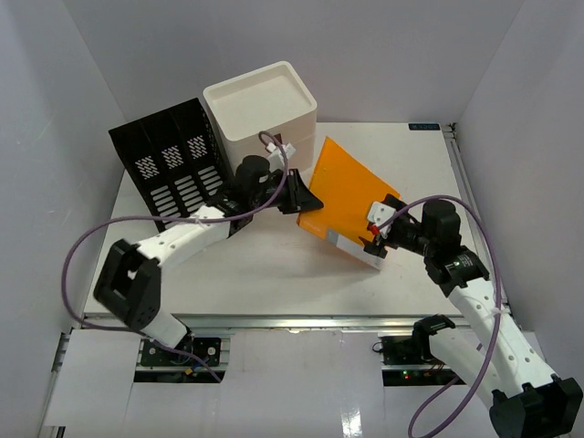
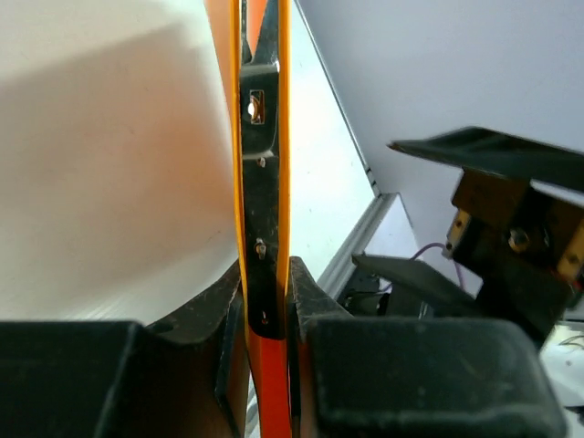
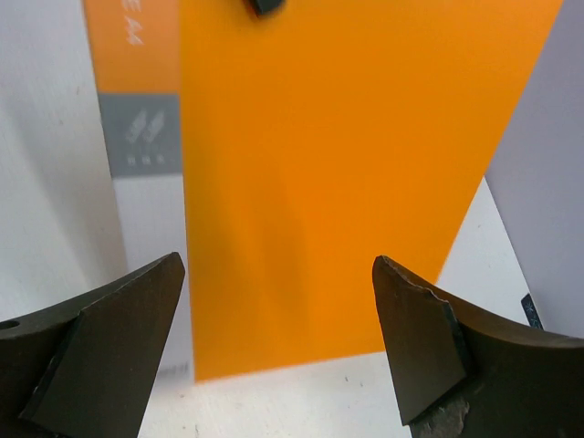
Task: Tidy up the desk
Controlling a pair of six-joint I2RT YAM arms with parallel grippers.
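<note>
- The left fingers (image 2: 319,365) are pinched narrow on one edge of the orange folder (image 2: 284,109), one on each face. The folder's metal clip strip (image 2: 260,182) runs up between its covers.
- The right fingers (image 3: 109,351) stand wide apart and hold nothing. The orange cover fills the view ahead of them, near but not touched.
- In the top view, the folder (image 1: 351,192) leans tilted between the two arms. Its high left corner is in the left fingers (image 1: 297,194) and its low end sits by the right fingers (image 1: 380,234). I cannot tell whether that low end rests on the counter.
- The counter (image 1: 274,274) lies under everything, from the metal rail at the near edge back to the white walls. At its far left stand a black file rack (image 1: 169,164) and a white drawer box (image 1: 260,105).
- The step in hand, as I judge it, is filing the folder in the rack. The next move calls for turning the folder upright and lining its thin edge up with a slot. The right fingers should either steady the free end or clear out.
- Only the left wrist view shows the grip on the edge up close. Only the right wrist view shows the grey label (image 3: 141,137) beside the cover up close. Only the top view shows the rack.
</note>
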